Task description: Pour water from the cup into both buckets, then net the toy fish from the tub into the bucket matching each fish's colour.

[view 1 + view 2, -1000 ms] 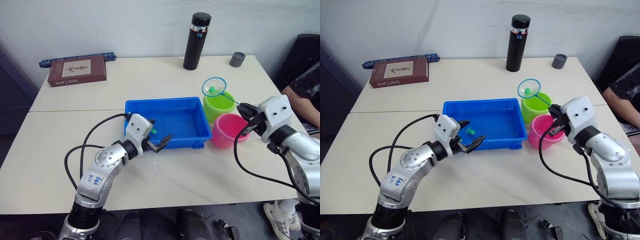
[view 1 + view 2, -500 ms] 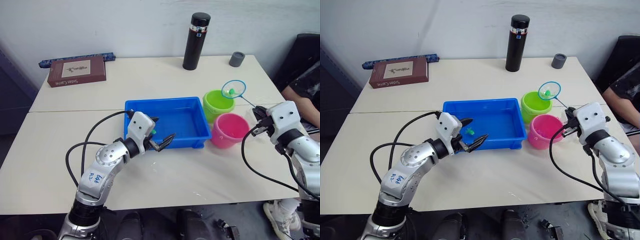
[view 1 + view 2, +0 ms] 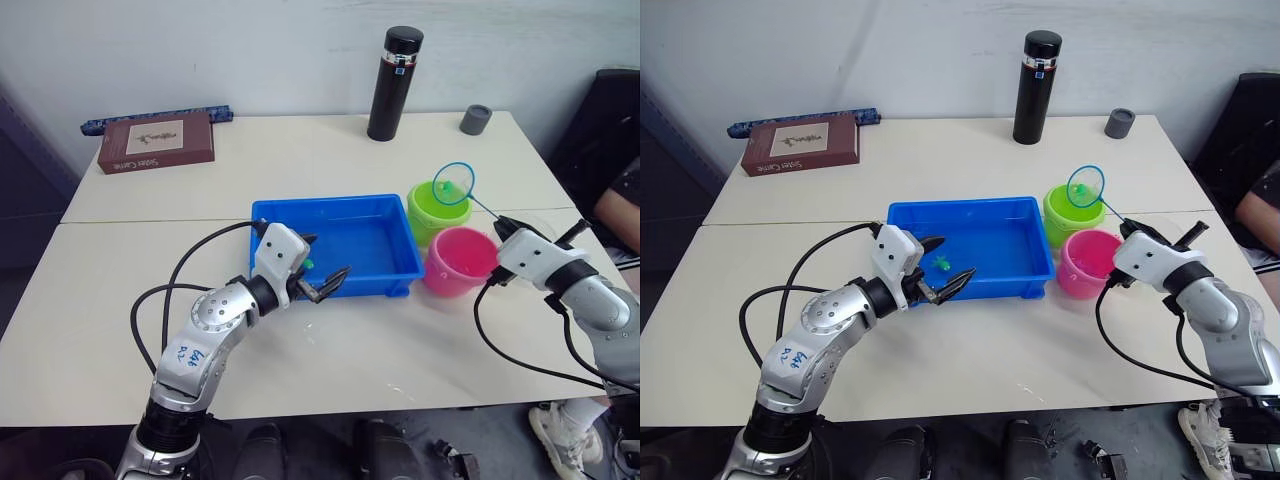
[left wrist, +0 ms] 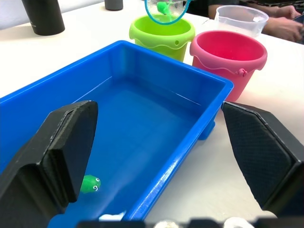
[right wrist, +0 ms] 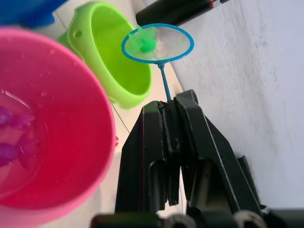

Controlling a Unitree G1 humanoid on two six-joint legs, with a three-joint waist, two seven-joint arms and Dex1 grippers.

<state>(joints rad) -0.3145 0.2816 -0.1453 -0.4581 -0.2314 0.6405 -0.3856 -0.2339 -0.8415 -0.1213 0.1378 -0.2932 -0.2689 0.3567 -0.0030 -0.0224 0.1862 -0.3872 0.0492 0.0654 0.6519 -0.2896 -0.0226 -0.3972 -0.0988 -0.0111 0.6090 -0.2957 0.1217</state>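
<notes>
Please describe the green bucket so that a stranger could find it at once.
Find the blue tub in the middle of the table. Two small buckets stand at its right end. The green bucket is the farther one, lime beside the pink bucket, with the net above it.

The tub (image 3: 340, 245) was bright blue. One bucket (image 3: 433, 208) was lime green, the other bucket (image 3: 460, 260) pink. The net (image 3: 452, 184) had a blue rim.

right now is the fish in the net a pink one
No, the fish caught in the net is green, and the net hangs over the green bucket.
</notes>
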